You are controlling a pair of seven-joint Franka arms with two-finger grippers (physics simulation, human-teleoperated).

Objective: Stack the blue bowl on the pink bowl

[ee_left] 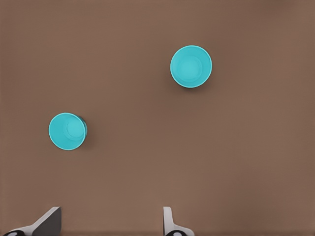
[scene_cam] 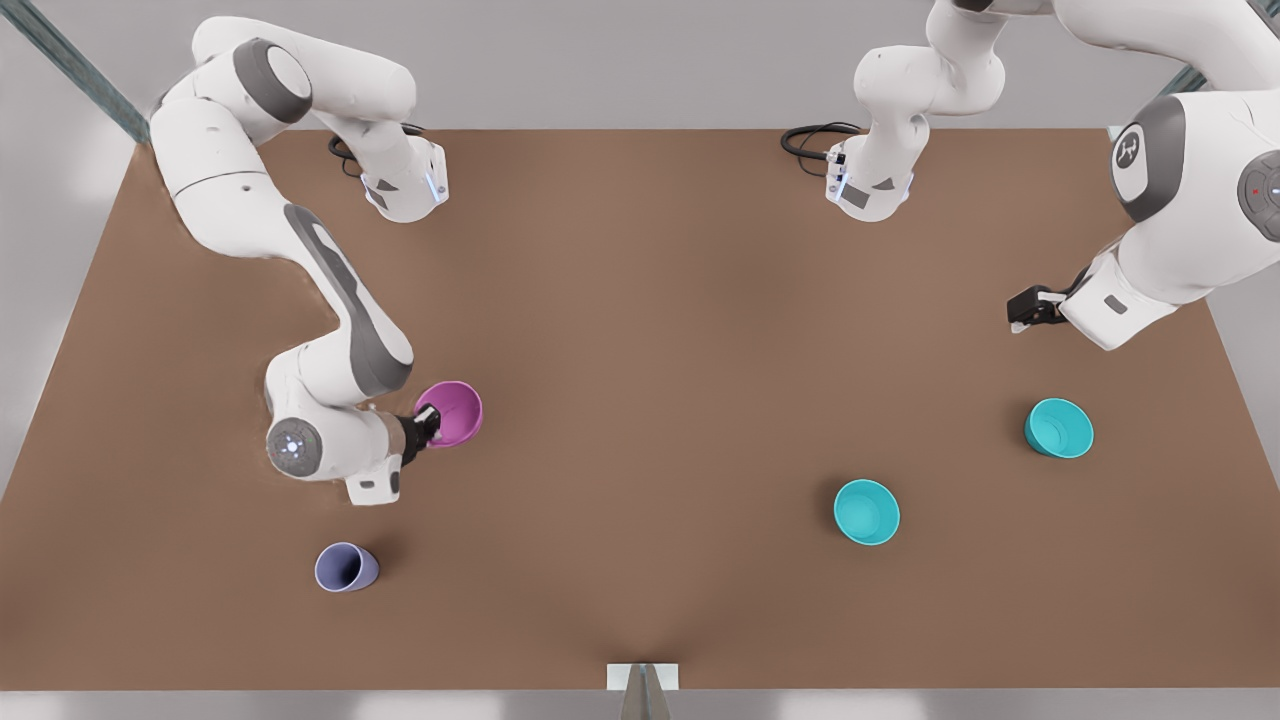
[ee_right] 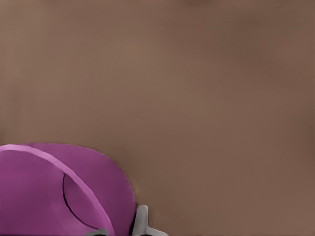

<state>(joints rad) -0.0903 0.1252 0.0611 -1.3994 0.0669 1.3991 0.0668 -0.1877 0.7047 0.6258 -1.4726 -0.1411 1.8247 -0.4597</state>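
The pink bowl (ee_right: 59, 191) runs off the right wrist view's edge — only part shows. The left claw (ee_left: 110, 223) is cropped too — just its fingertips (ee_left: 170, 221) appear.

We see a simulated robot test bench, not a lived-in room. A bare brown table (scene_cam: 640, 300) sits against plain grey walls, with two white Franka arms (scene_cam: 330, 290) mounted at its far edge.

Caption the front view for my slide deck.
Right gripper grips pink bowl; left gripper waits.
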